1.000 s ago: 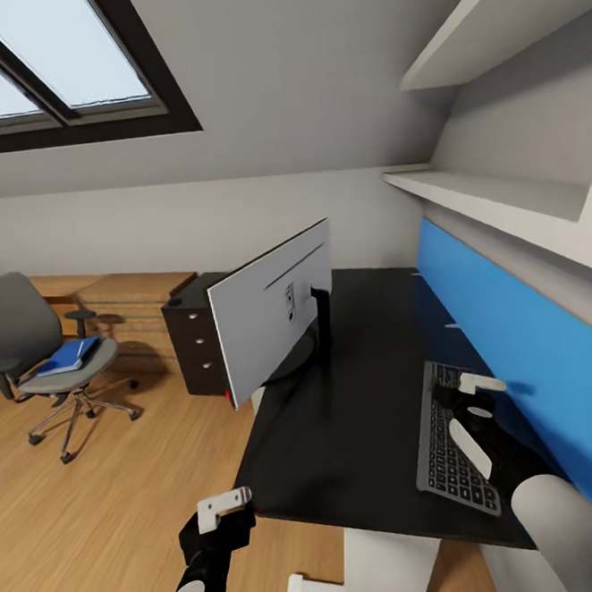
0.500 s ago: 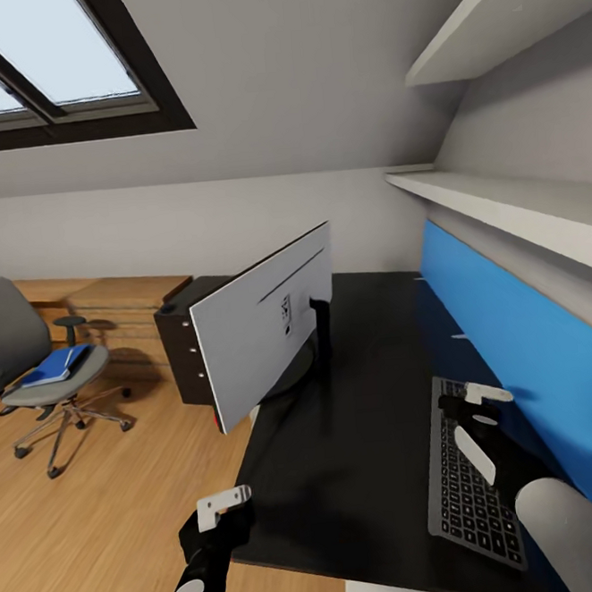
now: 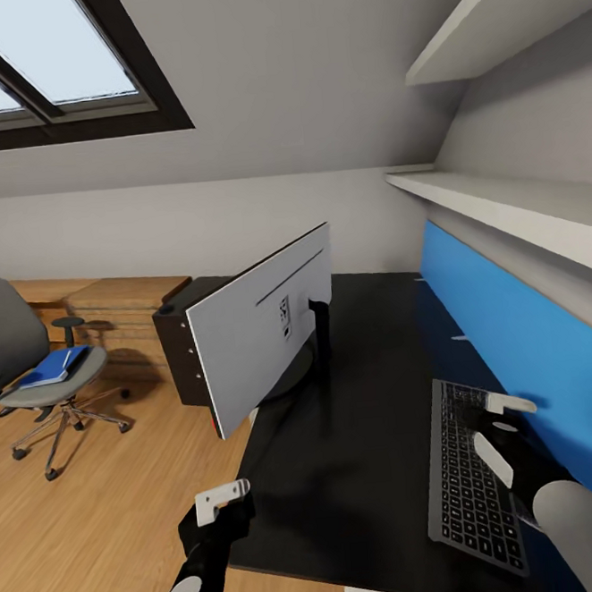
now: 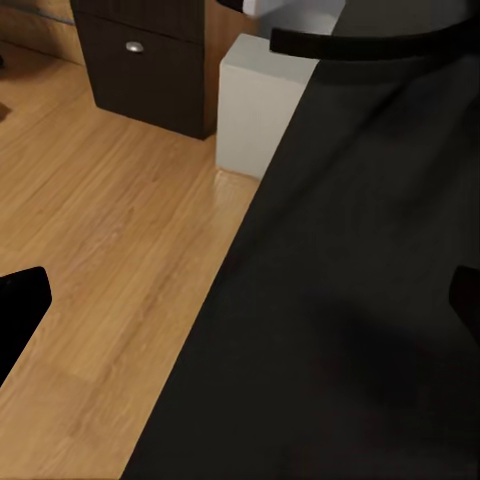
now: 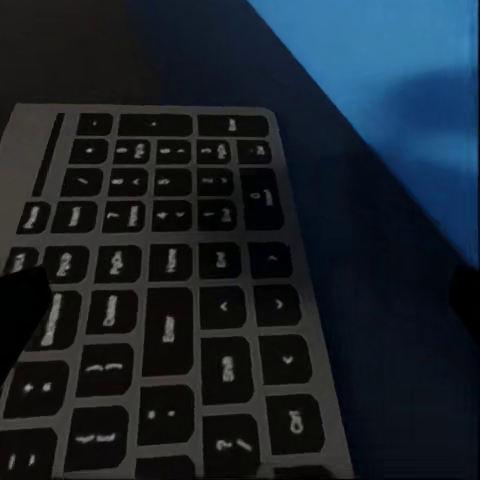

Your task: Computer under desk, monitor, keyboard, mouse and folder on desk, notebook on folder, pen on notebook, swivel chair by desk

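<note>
The keyboard (image 3: 473, 476) lies flat on the black desk (image 3: 362, 434) at the lower right of the head view, close beside the blue back panel (image 3: 525, 348), its long side running along that panel. The right gripper (image 3: 502, 429) hangs over the keyboard's right edge with its two white fingers spread apart and nothing between them. The right wrist view brings the keys (image 5: 160, 290) close enough to make out arrow and number blocks, with bare desk top and the blue panel (image 5: 390, 70) at its upper right, detail the head view is too far off to give. At the middle of the head view the monitor (image 3: 263, 326) stands on the desk, its silver back facing the camera. Behind its left end sits a black drawer unit (image 3: 180, 355). The left gripper (image 3: 220, 502) shows at the lower left, near the desk's front edge; whether it is open or closed cannot be told. Its wrist view looks down on the desk edge (image 4: 330, 300), the wood floor (image 4: 110, 260), a pale box-like block (image 4: 262, 105) and a dark drawer front with a round knob (image 4: 133, 46). Far left in the head view, the swivel chair (image 3: 33, 373) stands on the floor well apart from the desk, with the blue folder (image 3: 55, 365) on its seat.
</note>
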